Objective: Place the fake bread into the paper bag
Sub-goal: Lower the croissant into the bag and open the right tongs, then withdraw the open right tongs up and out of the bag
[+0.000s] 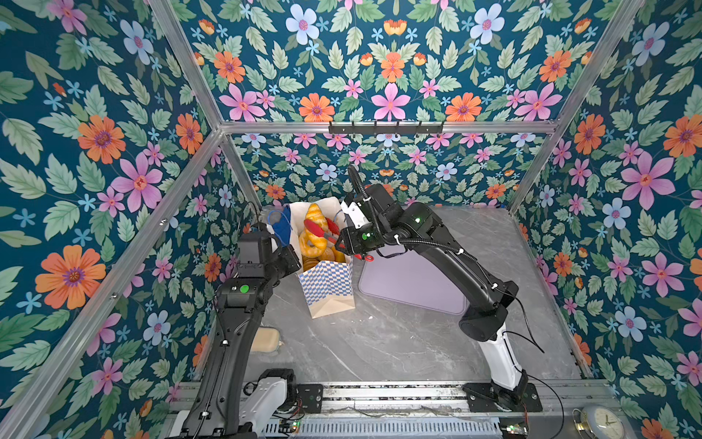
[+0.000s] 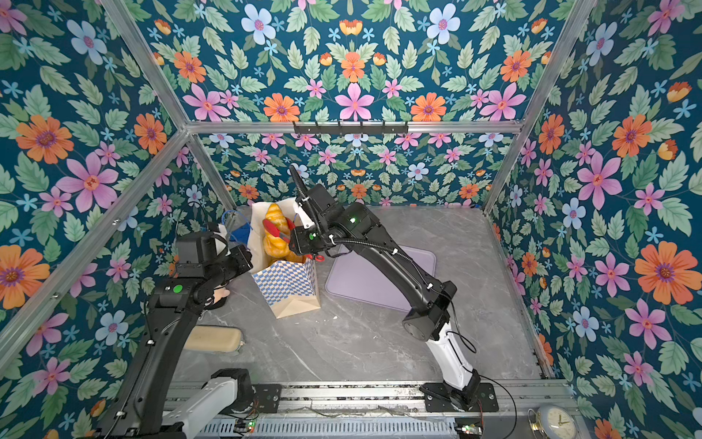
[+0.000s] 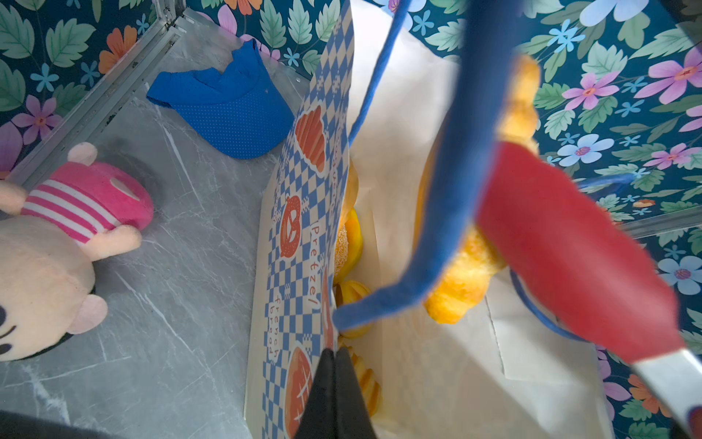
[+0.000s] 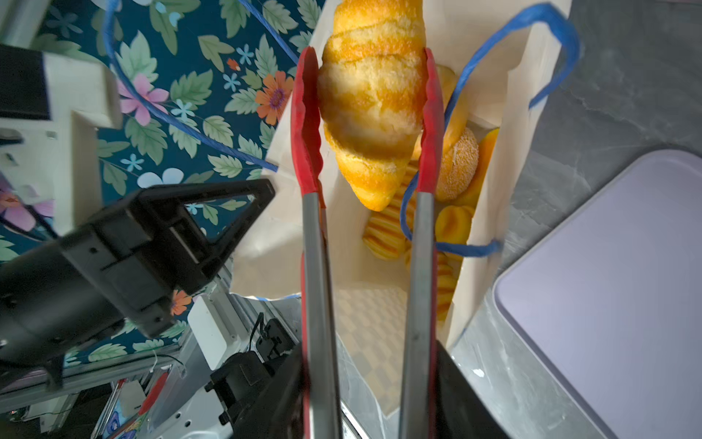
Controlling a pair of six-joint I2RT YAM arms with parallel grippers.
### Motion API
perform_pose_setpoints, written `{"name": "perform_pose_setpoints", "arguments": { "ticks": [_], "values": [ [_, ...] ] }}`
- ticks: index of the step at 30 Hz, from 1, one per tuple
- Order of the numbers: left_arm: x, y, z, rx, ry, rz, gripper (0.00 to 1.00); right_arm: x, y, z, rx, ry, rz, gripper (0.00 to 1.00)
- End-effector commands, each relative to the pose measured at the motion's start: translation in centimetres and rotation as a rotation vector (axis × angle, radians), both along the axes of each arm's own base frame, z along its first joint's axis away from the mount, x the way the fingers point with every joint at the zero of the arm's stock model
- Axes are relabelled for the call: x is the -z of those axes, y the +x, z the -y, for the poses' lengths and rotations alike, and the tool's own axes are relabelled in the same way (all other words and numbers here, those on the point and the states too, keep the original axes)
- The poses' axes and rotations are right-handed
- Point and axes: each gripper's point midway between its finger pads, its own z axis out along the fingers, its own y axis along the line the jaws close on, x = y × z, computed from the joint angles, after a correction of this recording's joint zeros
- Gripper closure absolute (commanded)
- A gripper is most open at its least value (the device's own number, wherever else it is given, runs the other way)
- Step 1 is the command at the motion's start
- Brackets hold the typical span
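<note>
We see the right gripper (image 4: 368,399) with its jaws clamped on the steel handles of red-tipped tongs (image 4: 309,114). The tongs pinch a golden croissant (image 4: 372,95) between both tips at the open mouth of the paper bag (image 1: 326,285). Deeper inside lies more fake bread (image 4: 456,163), including a sugared ring and striped rolls. The left gripper (image 3: 334,380) has its jaws closed on the bag's checkered rim. The bag stands upright on the grey worktop (image 1: 380,342), just beside a lilac tray (image 4: 607,285). A pink-striped plush doll (image 3: 57,247) lies on the bag's other side.
</note>
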Motion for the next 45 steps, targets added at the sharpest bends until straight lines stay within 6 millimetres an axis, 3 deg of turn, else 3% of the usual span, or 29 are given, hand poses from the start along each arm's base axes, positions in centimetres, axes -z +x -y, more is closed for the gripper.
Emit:
{"name": "perform_pose_setpoints", "arguments": {
  "ticks": [1, 14, 36, 45],
  "values": [
    [0.1, -0.2, -0.1, -0.005, 0.004, -0.010, 0.99, 0.0, 0.2, 0.3, 0.003, -0.018, 0.025, 0.49],
    [0.2, -0.2, -0.1, -0.004, 0.002, -0.012, 0.99, -1.2, 0.0, 0.7, 0.008, -0.001, 0.043, 0.41],
    [-0.3, -0.1, 0.0, -0.001, 0.001, -0.003, 0.98, -7.7, -1.6, 1.9, -0.012, 0.151, 0.127, 0.48],
    [-0.2, 0.0, 0.0, 0.002, -0.001, -0.003, 0.98, -8.8, -1.5, 3.6, 0.026, 0.124, 0.187, 0.49]
  ]
}}
